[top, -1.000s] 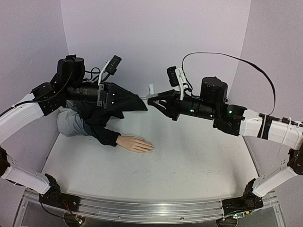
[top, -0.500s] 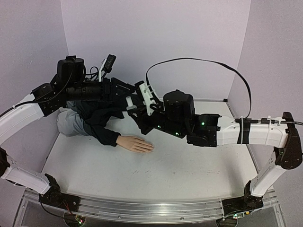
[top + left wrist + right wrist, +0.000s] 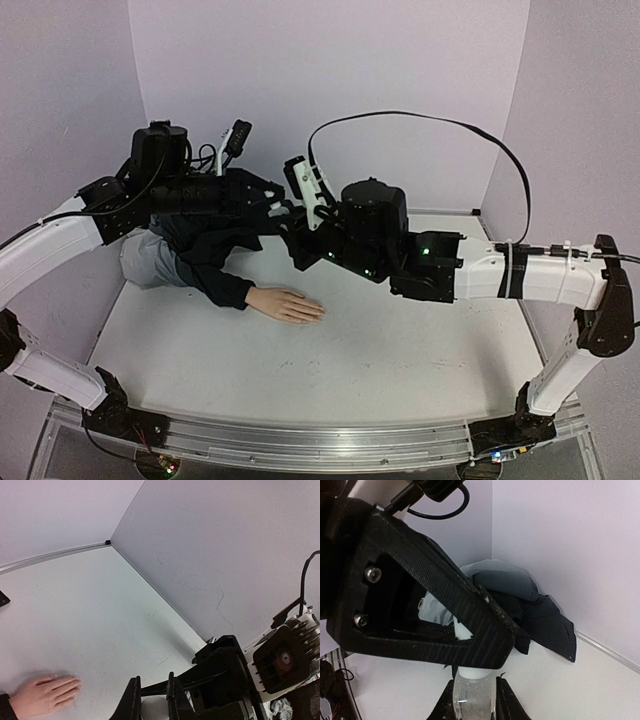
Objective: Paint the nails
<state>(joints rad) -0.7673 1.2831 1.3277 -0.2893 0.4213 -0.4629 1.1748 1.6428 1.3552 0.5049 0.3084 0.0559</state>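
Observation:
The pale mannequin hand (image 3: 290,304) lies flat on the white table, coming out of a dark sleeve (image 3: 225,285); its nails (image 3: 318,311) are too small to make out. It also shows in the left wrist view, hand (image 3: 45,695) at the lower left. Above and behind the hand the two grippers meet in the air. My right gripper (image 3: 296,236) (image 3: 474,690) is shut on a small clear bottle (image 3: 472,697). My left gripper (image 3: 281,212) (image 3: 153,681) is shut on the bottle's white cap (image 3: 463,630) (image 3: 152,709).
Grey and dark clothing (image 3: 175,250) is heaped at the back left corner against the lilac walls. The right arm's black cable (image 3: 420,118) loops high over the table. The left gripper's finger (image 3: 445,605) fills most of the right wrist view.
The right arm swung left and carried the bottle up to the left gripper. The left gripper, open a second ago, has shut on the bottle's cap. The mannequin hand has not moved.

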